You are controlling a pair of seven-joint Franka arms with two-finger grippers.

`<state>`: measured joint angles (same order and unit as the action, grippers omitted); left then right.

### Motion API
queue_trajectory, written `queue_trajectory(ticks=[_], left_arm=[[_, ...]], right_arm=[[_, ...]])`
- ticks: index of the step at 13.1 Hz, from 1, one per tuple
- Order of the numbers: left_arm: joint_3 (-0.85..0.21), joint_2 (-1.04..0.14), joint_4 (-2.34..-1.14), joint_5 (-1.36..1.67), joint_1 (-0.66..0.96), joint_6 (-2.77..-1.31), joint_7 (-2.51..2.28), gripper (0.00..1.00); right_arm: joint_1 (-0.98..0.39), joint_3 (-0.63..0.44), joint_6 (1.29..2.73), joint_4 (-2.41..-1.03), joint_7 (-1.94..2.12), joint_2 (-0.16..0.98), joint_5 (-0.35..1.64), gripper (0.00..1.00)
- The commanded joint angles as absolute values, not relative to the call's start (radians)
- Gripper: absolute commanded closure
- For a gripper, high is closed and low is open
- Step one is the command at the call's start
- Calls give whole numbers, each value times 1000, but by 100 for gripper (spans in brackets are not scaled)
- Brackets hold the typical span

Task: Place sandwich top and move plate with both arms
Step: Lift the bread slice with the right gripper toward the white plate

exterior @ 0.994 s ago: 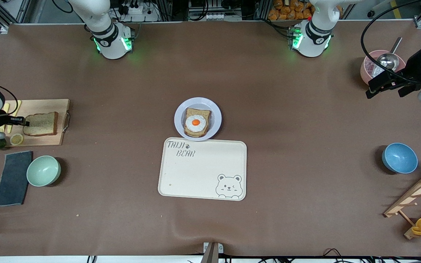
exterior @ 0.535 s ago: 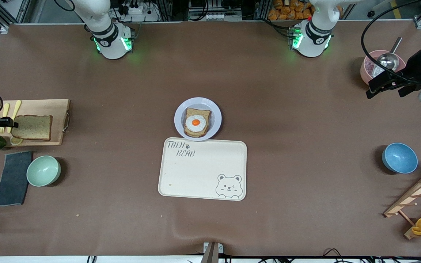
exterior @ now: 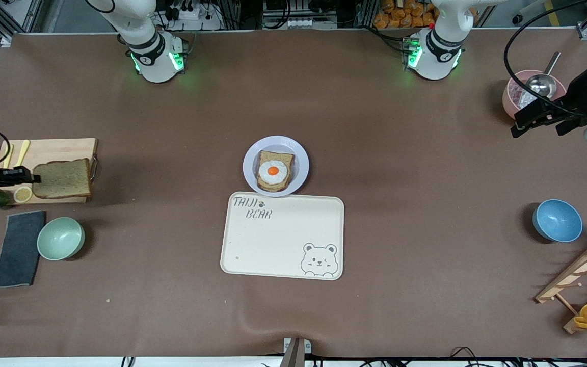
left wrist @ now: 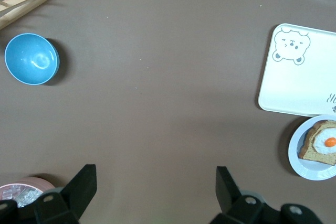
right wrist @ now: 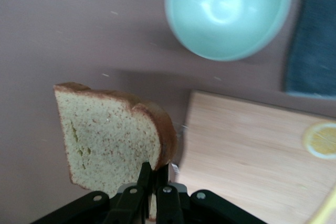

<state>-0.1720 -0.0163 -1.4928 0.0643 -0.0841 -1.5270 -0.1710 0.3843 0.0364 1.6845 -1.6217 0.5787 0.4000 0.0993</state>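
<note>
I read the right tool (exterior: pixel 28 178) as clamped on the sandwich top (exterior: pixel 62 179), its fingers (right wrist: pixel 157 182) pinched narrow on one crust edge. The slice hangs clear in the air above the wooden cutting board (exterior: pixel 54 153), which lies at the right arm's end of the table (exterior: pixel 426 280). In the right wrist view the sandwich top (right wrist: pixel 113 137) shows its pale crumb face, with the board (right wrist: pixel 252 150) and a lemon slice (right wrist: pixel 321 140) below it.

On the board I note a lemon slice (exterior: pixel 23 194) and yellow cutlery (exterior: pixel 14 153). A mint green bowl (exterior: pixel 60 238) and a dark cloth (exterior: pixel 18 248) lie nearer the front edge than the board.

The left tool (left wrist: pixel 152 192) is held over the left arm's end of the table, just beside a pink bowl (exterior: pixel 520 94) holding a metal ladle (exterior: pixel 542 81). Its fingers (left wrist: pixel 79 187) stand wide apart with nothing between them.

The plate (exterior: pixel 275 165) sits at the table's centre, carrying a bread slice with a fried egg (exterior: pixel 273 172). It touches the cream bear-printed tray (exterior: pixel 282 235), which lies toward the front edge. A blue bowl (exterior: pixel 557 220) rests near the left arm's end.
</note>
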Motion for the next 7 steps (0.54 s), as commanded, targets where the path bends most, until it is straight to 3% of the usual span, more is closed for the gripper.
queue_trajectory(ticks=[1, 7], left_arm=[[-173, -21, -1476, 81, -91, -1514, -175, 0], [-173, -21, -1476, 81, -94, -1513, -170, 0]], right_arm=[[301, 32, 1648, -1626, 545, 376, 136, 100], [14, 31, 1651, -1566, 543, 383, 195, 100]])
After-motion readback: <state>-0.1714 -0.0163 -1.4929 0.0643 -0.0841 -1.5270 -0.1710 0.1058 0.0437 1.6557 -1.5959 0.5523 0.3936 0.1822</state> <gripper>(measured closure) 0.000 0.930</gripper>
